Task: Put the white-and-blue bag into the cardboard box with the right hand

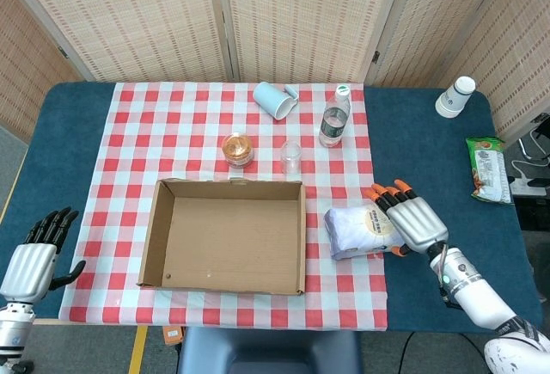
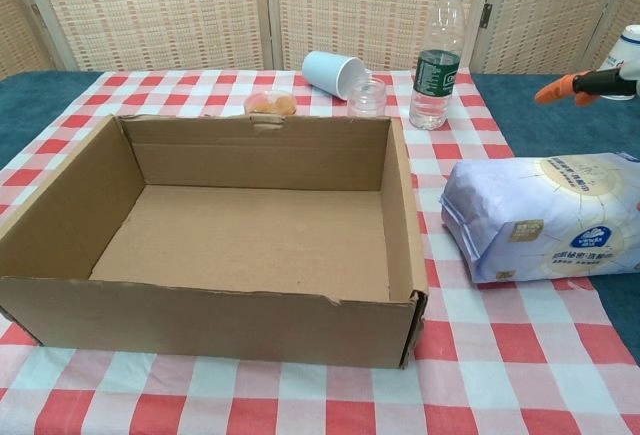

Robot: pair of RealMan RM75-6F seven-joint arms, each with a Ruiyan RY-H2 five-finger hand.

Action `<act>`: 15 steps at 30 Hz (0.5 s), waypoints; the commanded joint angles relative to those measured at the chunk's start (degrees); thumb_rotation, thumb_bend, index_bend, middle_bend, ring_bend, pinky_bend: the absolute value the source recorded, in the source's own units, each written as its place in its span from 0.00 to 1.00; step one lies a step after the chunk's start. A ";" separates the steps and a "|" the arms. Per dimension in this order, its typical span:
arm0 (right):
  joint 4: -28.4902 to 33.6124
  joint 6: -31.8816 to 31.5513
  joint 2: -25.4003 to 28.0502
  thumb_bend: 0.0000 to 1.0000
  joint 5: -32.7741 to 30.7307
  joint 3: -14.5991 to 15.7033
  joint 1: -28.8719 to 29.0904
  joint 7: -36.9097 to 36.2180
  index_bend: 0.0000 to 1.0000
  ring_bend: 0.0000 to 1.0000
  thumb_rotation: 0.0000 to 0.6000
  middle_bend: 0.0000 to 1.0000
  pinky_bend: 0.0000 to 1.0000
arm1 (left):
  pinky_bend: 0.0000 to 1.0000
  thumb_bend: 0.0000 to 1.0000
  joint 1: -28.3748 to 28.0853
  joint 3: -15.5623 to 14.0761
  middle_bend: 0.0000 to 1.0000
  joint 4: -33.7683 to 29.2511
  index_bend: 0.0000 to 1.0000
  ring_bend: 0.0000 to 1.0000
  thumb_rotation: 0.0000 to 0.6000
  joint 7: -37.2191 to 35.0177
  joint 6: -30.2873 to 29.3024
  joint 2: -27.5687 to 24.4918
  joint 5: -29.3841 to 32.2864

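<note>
White-and-blue bag (image 1: 365,229) lies beside the cardboard box (image 1: 225,236); right hand (image 1: 411,221) hovers above, fingers spread, apparently untouched, so a shallow grasp could slip.

A red-and-white checked cloth (image 1: 137,146) covers the middle of the blue table (image 1: 64,133). At its twelve o'clock edge a light-blue cup (image 1: 273,100) lies tipped over, with a water bottle (image 1: 333,118) upright just to its three o'clock. Nearer centre stand a small clear cup (image 1: 290,157) and, at its nine o'clock, an amber-filled container (image 1: 237,148). Stacked paper cups (image 1: 455,96) and a green snack packet (image 1: 487,168) sit far out toward two and three o'clock.
</note>
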State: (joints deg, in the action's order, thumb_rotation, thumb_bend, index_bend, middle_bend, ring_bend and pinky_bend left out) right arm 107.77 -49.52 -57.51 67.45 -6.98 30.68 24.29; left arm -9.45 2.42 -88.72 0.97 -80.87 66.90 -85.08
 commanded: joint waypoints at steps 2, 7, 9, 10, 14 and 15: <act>-1.38 0.71 -1.06 0.00 -0.97 0.63 0.85 -0.15 0.00 0.00 1.00 0.00 0.00 | 0.13 0.28 -0.15 -0.04 0.00 0.13 0.00 0.00 1.00 0.04 0.52 0.09 0.26; -2.83 1.39 -1.89 0.00 -2.16 1.35 1.71 -0.42 0.00 0.00 1.00 0.00 0.00 | 0.13 0.28 -0.29 -0.07 0.00 0.21 0.00 0.00 1.00 0.02 0.77 0.21 0.27; -3.46 1.65 -2.26 0.00 -2.62 1.61 2.07 -0.59 0.00 0.00 1.00 0.00 0.00 | 0.13 0.28 -0.34 -0.07 0.00 0.29 0.00 0.00 1.00 0.01 0.90 0.25 0.35; -3.71 1.75 -2.38 0.00 -2.80 1.73 2.22 -0.63 0.00 0.00 1.00 0.00 0.00 | 0.13 0.28 -0.36 -0.06 0.00 0.33 0.00 0.00 1.00 0.00 0.96 0.26 0.39; -5.00 2.33 -3.18 0.00 -3.54 2.17 2.96 -1.04 0.00 0.00 1.00 0.00 0.00 | 0.13 0.28 -0.36 -0.04 0.00 0.35 0.00 0.00 1.00 -0.05 0.98 0.25 0.48; -5.34 2.50 -3.41 0.00 -3.68 2.27 3.14 -1.14 0.00 0.00 1.00 0.00 0.00 | 0.13 0.28 -0.36 -0.04 0.00 0.35 0.00 0.00 1.00 -0.07 0.94 0.25 0.46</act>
State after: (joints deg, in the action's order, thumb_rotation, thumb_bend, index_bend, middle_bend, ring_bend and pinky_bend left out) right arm 102.69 -47.20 -60.70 63.93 -4.84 33.63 23.27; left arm -9.81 2.38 -88.37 0.91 -79.92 67.15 -84.62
